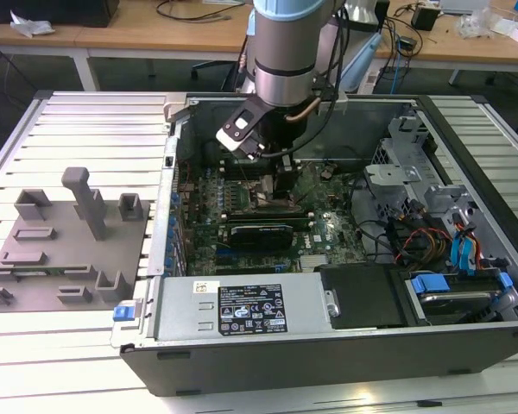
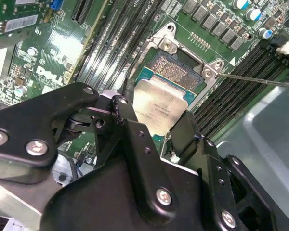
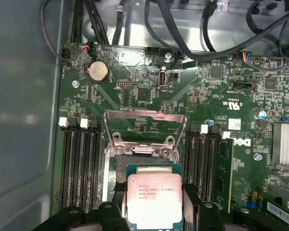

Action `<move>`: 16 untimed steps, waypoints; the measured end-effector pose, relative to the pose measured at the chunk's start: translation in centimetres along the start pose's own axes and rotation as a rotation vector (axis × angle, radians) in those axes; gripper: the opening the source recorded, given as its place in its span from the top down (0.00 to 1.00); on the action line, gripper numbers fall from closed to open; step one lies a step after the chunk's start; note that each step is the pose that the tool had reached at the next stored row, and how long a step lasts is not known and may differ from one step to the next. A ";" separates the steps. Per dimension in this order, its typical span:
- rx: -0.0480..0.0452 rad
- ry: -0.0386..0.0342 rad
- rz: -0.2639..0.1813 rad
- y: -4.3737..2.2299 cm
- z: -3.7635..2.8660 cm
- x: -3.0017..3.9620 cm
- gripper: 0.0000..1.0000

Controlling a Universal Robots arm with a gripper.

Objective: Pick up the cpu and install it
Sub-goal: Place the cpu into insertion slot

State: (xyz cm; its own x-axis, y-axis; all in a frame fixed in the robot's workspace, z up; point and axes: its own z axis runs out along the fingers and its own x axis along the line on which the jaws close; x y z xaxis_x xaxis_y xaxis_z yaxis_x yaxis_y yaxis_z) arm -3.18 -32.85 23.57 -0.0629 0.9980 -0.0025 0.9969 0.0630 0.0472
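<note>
Grey plastic fixture plate (image 1: 65, 237) sits on slatted desk (image 1: 86, 112) at exterior view's left, well apart. Black gripper (image 3: 154, 193) inside open PC case (image 1: 328, 358): jaws narrow, clamped on opp. edges of small flat square silvery-metal cpu (image 3: 154, 199). That cpu: btwn jaws, level, overlapping one side of open mobo socket (image 3: 143, 153), not centred. Seated? can't tell.

Slotted aluminium counter (image 1: 86, 138) up front; behind, light wooden desks (image 1: 112, 36) on white legs, littered with black cables (image 1: 190, 10), over dark grey floor (image 1: 138, 76); even lighting.
</note>
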 end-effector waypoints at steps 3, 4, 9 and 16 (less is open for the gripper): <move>0.0000 -0.0019 0.043 -0.10 0.74 0.22 0.45; 0.0002 -0.0022 0.043 -0.12 0.92 0.22 0.45; 0.0001 -0.0019 0.043 -0.13 1.21 0.23 0.45; 0.0000 -0.0019 0.043 -0.11 1.57 0.74 0.45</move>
State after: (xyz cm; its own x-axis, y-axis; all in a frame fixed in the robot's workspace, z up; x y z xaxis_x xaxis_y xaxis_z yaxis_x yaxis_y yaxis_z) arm -3.26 -32.12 21.99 -0.0202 0.9998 -0.0024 0.9987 0.0203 0.0473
